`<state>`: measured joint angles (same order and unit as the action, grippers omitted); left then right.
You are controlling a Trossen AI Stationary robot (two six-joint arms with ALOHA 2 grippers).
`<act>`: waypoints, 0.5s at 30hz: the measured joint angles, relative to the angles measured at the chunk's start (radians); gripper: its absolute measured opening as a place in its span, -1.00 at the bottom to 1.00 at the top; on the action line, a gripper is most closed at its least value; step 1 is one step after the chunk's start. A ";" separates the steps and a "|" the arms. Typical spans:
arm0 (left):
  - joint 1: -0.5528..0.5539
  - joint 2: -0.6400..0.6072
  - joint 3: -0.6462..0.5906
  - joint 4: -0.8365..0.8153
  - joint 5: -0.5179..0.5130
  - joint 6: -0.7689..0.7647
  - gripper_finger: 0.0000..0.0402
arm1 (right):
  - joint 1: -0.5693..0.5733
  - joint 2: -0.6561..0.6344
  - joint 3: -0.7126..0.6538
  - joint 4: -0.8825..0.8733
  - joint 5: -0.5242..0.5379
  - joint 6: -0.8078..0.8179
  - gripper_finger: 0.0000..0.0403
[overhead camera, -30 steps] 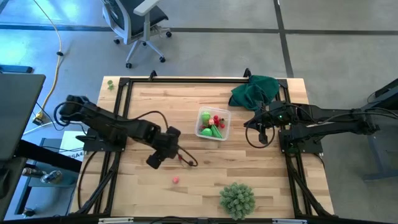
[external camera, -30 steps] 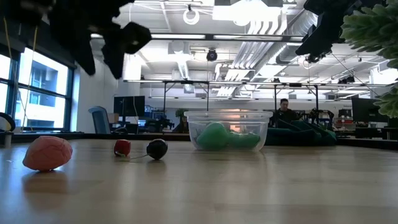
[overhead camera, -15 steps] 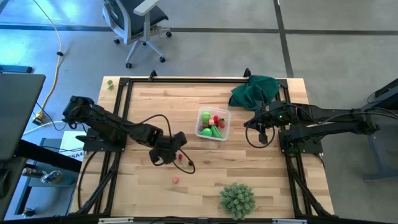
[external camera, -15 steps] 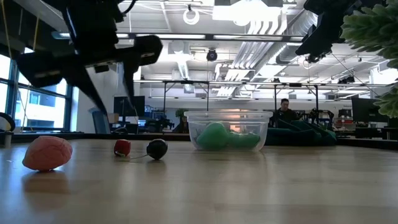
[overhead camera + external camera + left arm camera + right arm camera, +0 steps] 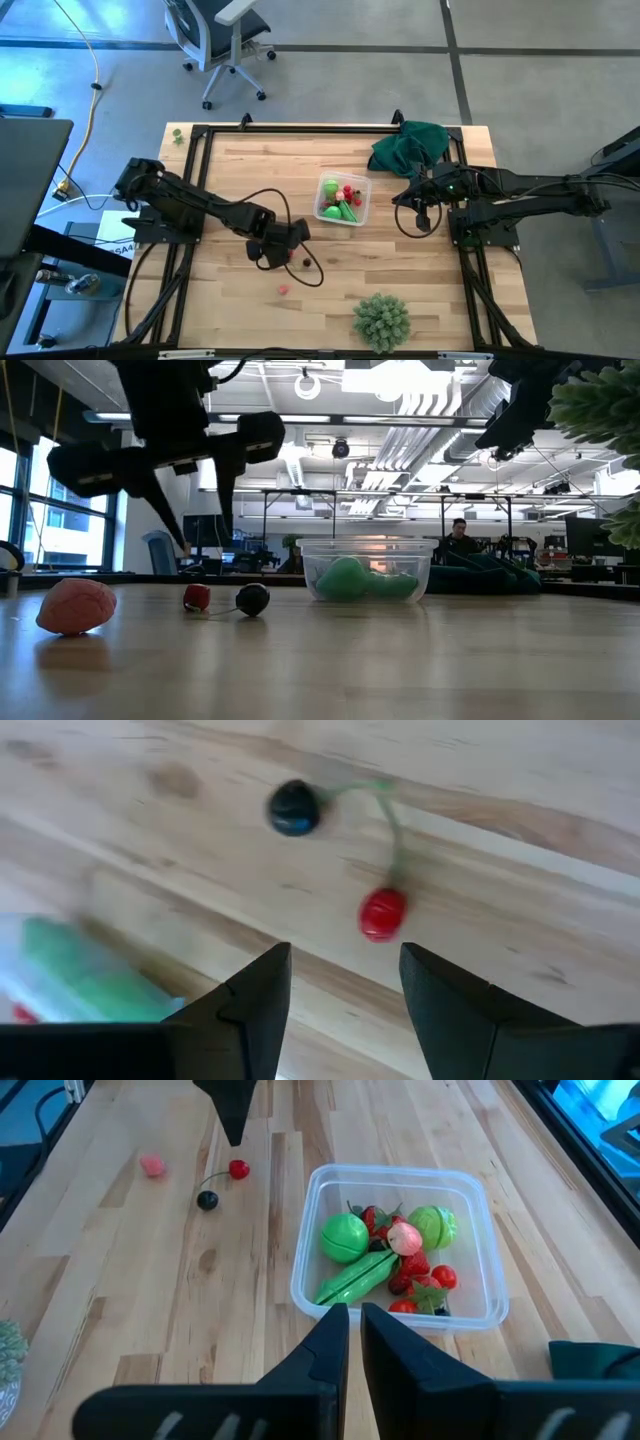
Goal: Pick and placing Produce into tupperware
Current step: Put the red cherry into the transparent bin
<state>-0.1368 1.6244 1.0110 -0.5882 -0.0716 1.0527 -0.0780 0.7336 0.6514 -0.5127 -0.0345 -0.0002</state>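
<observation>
Care is needed as the empty, half-open left hand (image 5: 340,990) is lowered squarely over the small red cherry-like berry (image 5: 383,913), clear of its dark stem-joined twin (image 5: 294,808).

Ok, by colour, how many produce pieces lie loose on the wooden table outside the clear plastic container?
small red round berry: 1
small dark round berry: 1 (joined to the red one by a thin green stem)
small pink rounded piece: 1
Total: 3
</observation>
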 joint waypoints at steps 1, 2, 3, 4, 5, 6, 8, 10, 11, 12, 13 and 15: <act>0.000 0.015 0.024 -0.035 0.000 0.012 -0.12 | 0.000 0.000 0.000 0.001 0.000 0.000 -0.88; 0.000 0.033 0.049 -0.070 0.000 0.026 -0.12 | 0.000 0.000 0.000 0.001 0.000 0.000 -0.88; 0.000 0.048 0.069 -0.096 0.000 0.040 -0.12 | 0.000 0.000 0.000 0.000 0.000 0.000 -0.88; 0.000 0.061 0.085 -0.119 0.000 0.053 -0.12 | 0.000 0.000 0.000 0.001 0.000 0.000 -0.88; 0.000 0.079 0.099 -0.138 0.001 0.070 -0.12 | 0.000 0.000 0.000 0.000 0.000 0.000 -0.88; -0.001 0.100 0.113 -0.142 0.006 0.090 -0.12 | 0.000 0.000 0.000 -0.002 0.000 0.000 -0.88; -0.001 0.130 0.130 -0.160 0.015 0.119 -0.12 | 0.000 0.000 0.000 0.000 0.000 0.000 -0.88; 0.000 0.162 0.157 -0.167 0.024 0.134 -0.12 | 0.000 0.000 0.000 -0.001 0.000 0.000 -0.88; 0.000 0.177 0.168 -0.174 0.030 0.139 -0.12 | 0.000 0.000 0.000 0.000 0.000 0.000 -0.88; 0.000 0.191 0.179 -0.204 0.033 0.145 -0.12 | 0.000 0.000 0.000 0.001 0.000 0.000 -0.88; 0.000 0.204 0.189 -0.229 0.034 0.148 -0.12 | 0.000 0.000 0.000 0.000 0.000 0.000 -0.88; 0.000 0.230 0.206 -0.227 0.039 0.153 -0.12 | 0.000 0.000 0.000 -0.001 0.000 0.000 -0.88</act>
<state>-0.1368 1.8546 1.2171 -0.8155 -0.0323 1.2057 -0.0780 0.7338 0.6514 -0.5135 -0.0344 -0.0005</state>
